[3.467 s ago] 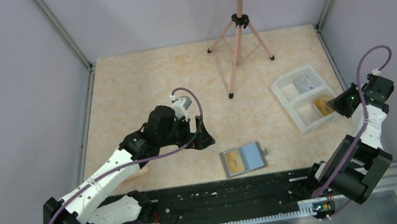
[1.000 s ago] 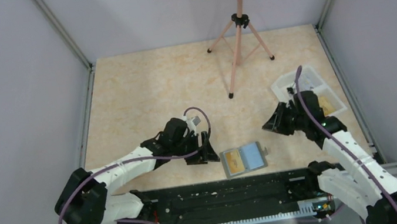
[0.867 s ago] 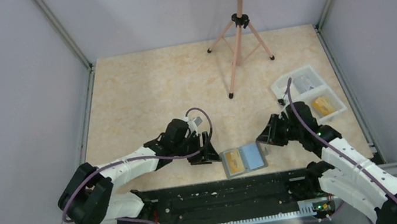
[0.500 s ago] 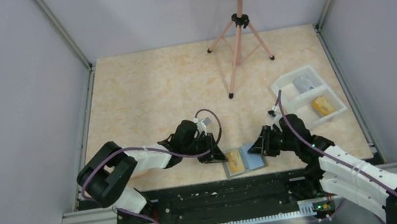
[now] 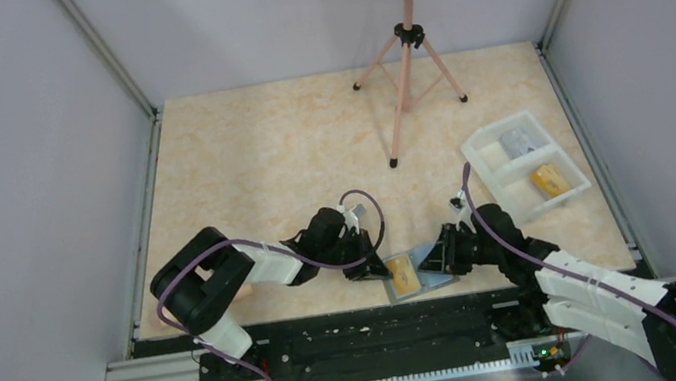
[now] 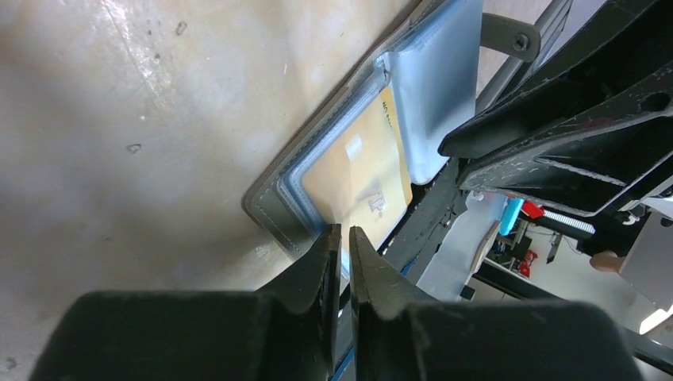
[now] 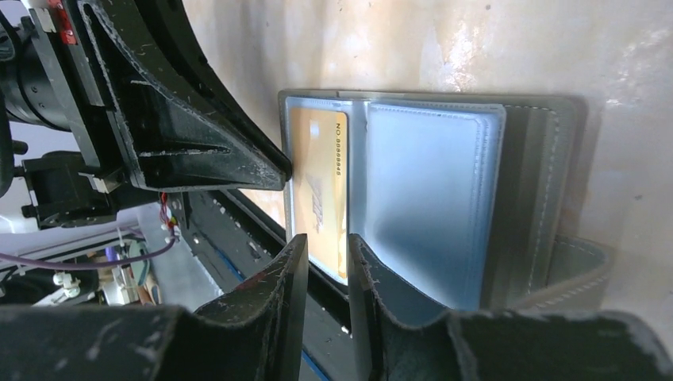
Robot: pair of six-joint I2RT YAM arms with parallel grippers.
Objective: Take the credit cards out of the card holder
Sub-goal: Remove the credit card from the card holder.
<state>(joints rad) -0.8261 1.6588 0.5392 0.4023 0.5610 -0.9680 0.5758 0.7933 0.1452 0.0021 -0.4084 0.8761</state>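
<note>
The card holder [image 5: 392,289] lies open near the table's front edge, with a dark grey cover [image 7: 533,182] and pale blue pockets [image 6: 435,87]. A yellow credit card [image 5: 404,277] sits in its left pocket [image 7: 317,182]. My left gripper [image 5: 376,268] is at the holder's left edge, its jaws drawn to a thin slit [image 6: 341,232] over that edge. Over the holder's middle from the right, my right gripper [image 5: 432,259] stands narrowly open. Its fingers stand at the card's right edge without pinching it.
A white compartment tray [image 5: 500,162] stands at the right, with a grey card [image 5: 516,141] and a yellow card [image 5: 548,180] in it. A tripod stand [image 5: 408,89] stands at the back. The black rail [image 5: 385,330] runs just in front of the holder.
The right arm has swung from the tray down to the holder. The left arm has slid right to the holder's left edge, and its jaws have closed from wide to a slit.
</note>
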